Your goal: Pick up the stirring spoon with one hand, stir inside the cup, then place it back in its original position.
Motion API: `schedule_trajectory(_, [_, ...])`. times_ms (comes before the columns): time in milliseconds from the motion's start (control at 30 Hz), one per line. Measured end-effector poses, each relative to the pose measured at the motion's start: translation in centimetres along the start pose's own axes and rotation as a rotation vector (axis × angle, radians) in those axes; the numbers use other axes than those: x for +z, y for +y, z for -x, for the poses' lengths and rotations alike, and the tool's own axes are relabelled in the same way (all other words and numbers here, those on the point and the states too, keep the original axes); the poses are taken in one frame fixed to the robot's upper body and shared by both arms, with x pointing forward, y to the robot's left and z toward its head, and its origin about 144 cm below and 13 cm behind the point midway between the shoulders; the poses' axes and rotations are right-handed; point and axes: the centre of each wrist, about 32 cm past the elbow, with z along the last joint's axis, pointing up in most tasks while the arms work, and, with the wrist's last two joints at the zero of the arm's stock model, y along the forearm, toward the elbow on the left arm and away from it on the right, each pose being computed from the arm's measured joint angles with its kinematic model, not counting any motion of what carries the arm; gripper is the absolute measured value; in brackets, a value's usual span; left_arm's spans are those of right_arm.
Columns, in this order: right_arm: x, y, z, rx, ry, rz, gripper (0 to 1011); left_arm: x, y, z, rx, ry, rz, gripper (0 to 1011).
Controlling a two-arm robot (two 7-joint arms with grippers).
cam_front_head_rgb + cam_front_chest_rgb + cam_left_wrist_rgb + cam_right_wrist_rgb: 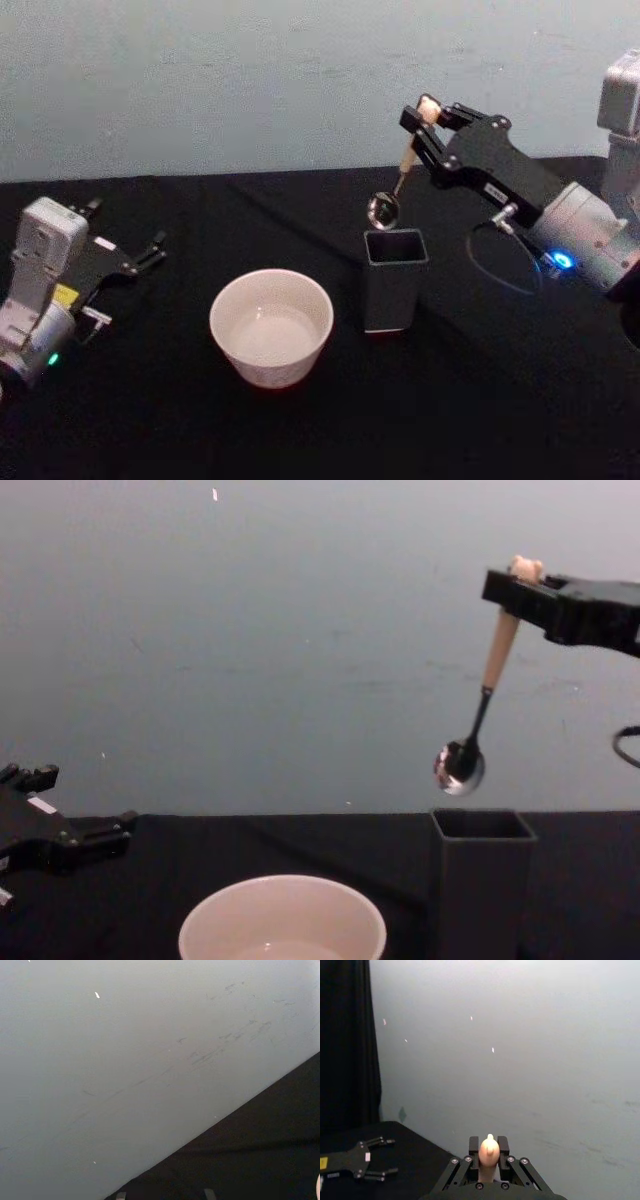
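Observation:
My right gripper (426, 122) is shut on the top of the stirring spoon (396, 183), just below its tiny bear head (489, 1148). The spoon (490, 685) hangs bowl-down, slightly tilted, with its shiny round bowl (459, 766) a little above the open top of the dark grey square holder (482, 880). The cream-white cup (271, 326) stands on the black table to the left of the holder (394, 276). My left gripper (140, 257) rests open at the table's left side, far from the cup (282, 920).
A black cloth covers the table (480, 400), with a pale wall (250, 80) behind it. A cable (500, 262) loops from the right arm over the table to the right of the holder. Open table lies in front of the cup and holder.

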Motion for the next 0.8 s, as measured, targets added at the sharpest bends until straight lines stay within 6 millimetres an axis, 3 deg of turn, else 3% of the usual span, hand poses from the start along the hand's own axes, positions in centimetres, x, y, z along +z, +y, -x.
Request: schedule_trajectory(800, [-3.7, 3.9, 2.4, 0.280, 0.021, -0.007, 214, 0.0, 0.0, 0.0, 0.000, 0.000, 0.000, 1001])
